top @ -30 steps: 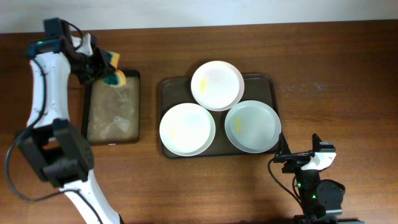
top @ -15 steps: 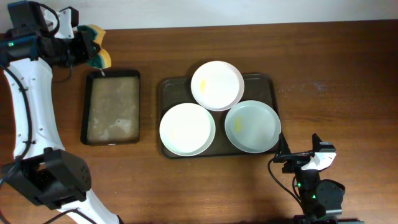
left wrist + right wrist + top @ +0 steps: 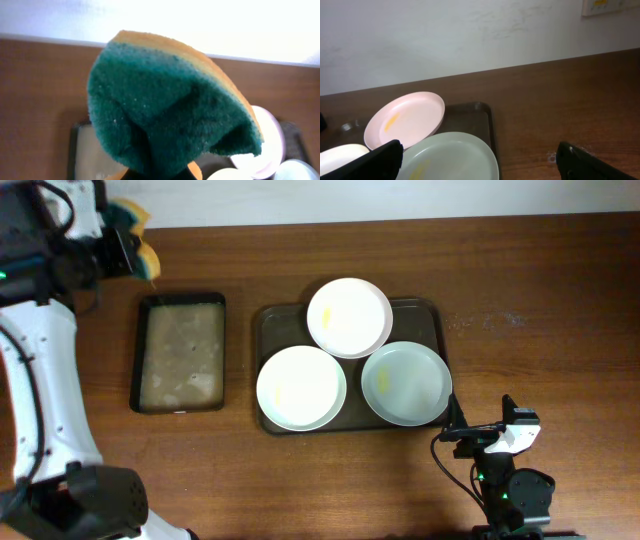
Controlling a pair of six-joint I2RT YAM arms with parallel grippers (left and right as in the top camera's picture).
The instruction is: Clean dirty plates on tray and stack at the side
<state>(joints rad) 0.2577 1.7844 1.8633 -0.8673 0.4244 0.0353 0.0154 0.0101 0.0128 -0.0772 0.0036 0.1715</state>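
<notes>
The left gripper (image 3: 118,252) is seen clamped on a green-and-yellow sponge (image 3: 170,105), which is pinched low down so that it is folded and most of it bulges free of the jaws. It is held high over the far left corner of the table (image 3: 540,280), beyond the small black tray (image 3: 135,360) and well apart from the plates. The right gripper (image 3: 480,152) is held wide apart with nothing between its fingers, near the right front corner of the tray (image 3: 432,310). All three plates are found on that tray, none yet stacked at the side: the far plate (image 3: 349,317), the left plate (image 3: 301,387) and the bluish plate (image 3: 406,383), each marked with a yellowish smear. The far plate appears to be lapped over the rims of the other two, so it could be tipped or slid if it is scrubbed unsupported. The sponge could be dragged out of so narrow a pinch once it is pressed down.
</notes>
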